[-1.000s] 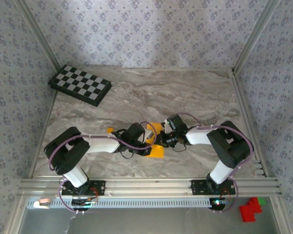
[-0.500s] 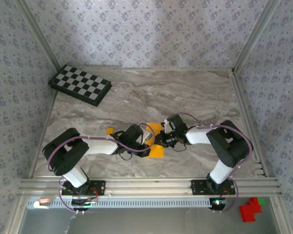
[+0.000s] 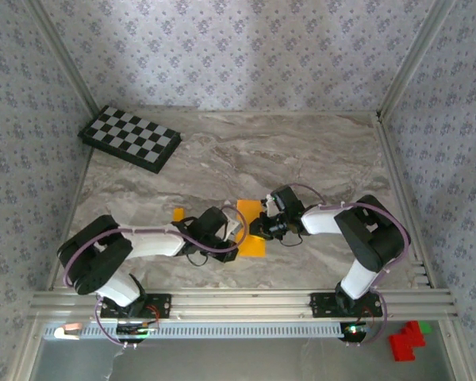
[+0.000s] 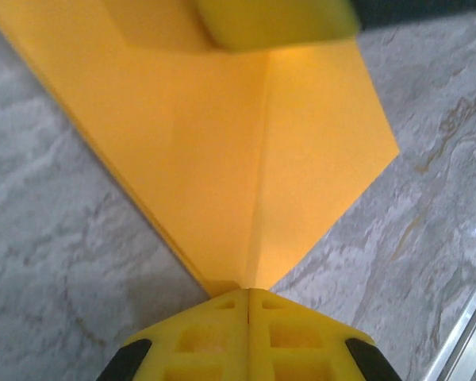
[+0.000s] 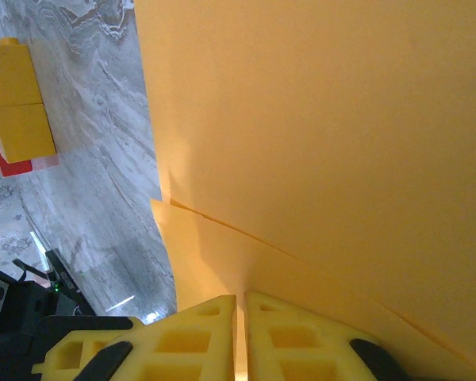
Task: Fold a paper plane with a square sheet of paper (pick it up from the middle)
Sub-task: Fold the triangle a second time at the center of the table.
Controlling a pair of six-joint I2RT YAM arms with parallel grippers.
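The marbled tabletop [image 3: 301,151] carries a black-and-white checkered board [image 3: 131,139] at its far left corner, well apart from the work. The square sheet of paper [image 3: 251,230] lies near the middle of the near half, between the two arms. It is already creased: the left wrist view shows a centre fold running up the sheet [image 4: 222,159] and a slanted edge coming to a corner on the right.

The left end effector [image 4: 247,295] is clamped shut on the near tip of the paper, right where the crease ends. The right end effector [image 5: 239,305] is pinched narrow on an edge of the sheet [image 5: 341,119], with a folded layer showing just beside its fingers.

The step in hand looks like setting or flattening a fold while both arms hold the paper. To do it well, one grip should act as the anchor on the crease line and the other should draw the flap over slowly, low to the tabletop, so the thin sheet neither tears nor buckles. Both grips sit close together – any pull apart should be gentle and along the fold, not across it. Edges should meet before the crease is pressed.

A small orange block [image 3: 178,213] sits just left of the left arm's wrist, apart from the paper.

No brand, label or writing can be read on anything.
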